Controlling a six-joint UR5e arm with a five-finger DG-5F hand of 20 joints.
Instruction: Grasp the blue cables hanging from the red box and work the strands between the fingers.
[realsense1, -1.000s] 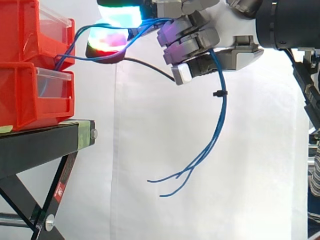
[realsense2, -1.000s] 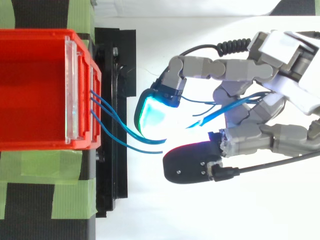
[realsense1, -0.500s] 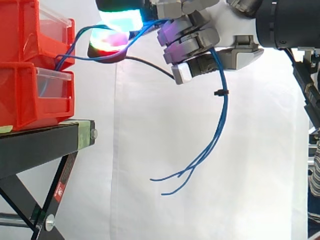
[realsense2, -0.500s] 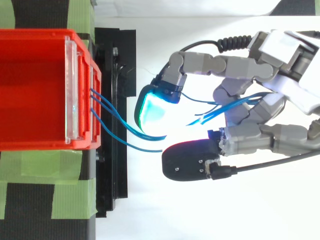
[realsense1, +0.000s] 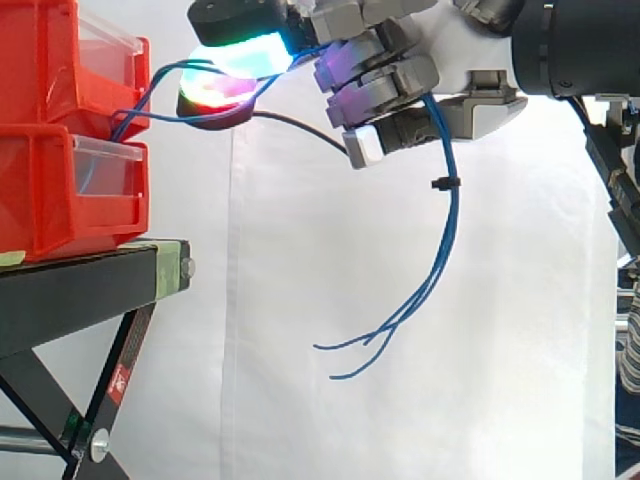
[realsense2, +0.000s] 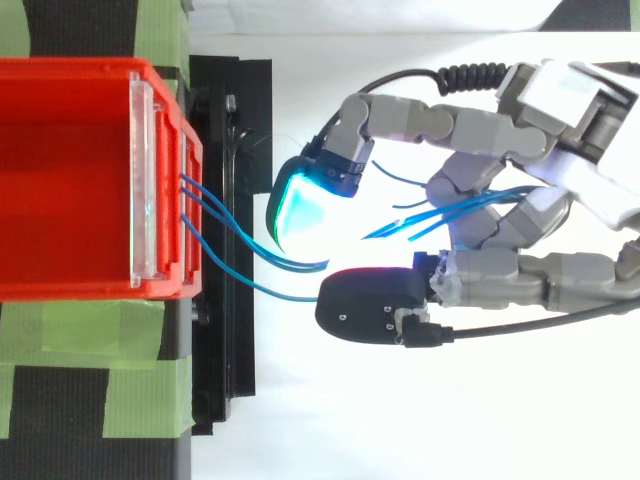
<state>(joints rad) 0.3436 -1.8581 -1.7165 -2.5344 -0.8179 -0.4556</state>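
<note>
Thin blue cables (realsense1: 443, 220) leave the lower red bin, arc right into my hand (realsense1: 460, 45), then hang down to loose ends (realsense1: 345, 358) in mid-air. A small black tie (realsense1: 441, 183) binds the hanging strands. My hand is at the top of the side view, its fingers curled round the cables. One pad (realsense1: 245, 50) glows cyan, and another (realsense1: 213, 92) below it glows red and green. From above, the cables (realsense2: 230, 250) run from the bin's front (realsense2: 160, 180) in between the cyan pad (realsense2: 298, 205) and the dark thumb tip (realsense2: 368, 305) of the hand (realsense2: 590, 110).
Two red bins are stacked on a black stand (realsense1: 90, 280), the lower one (realsense1: 60, 200) at the stand's edge. Green tape (realsense2: 80, 330) lies across the stand top. Dark equipment (realsense1: 622, 200) stands at the right edge. A white curtain hangs behind.
The thumb tip has slid left toward the bin and closer to the cyan pad. The cyan-tipped finger has lowered slightly. The hanging loose ends have swung a little right and up.
</note>
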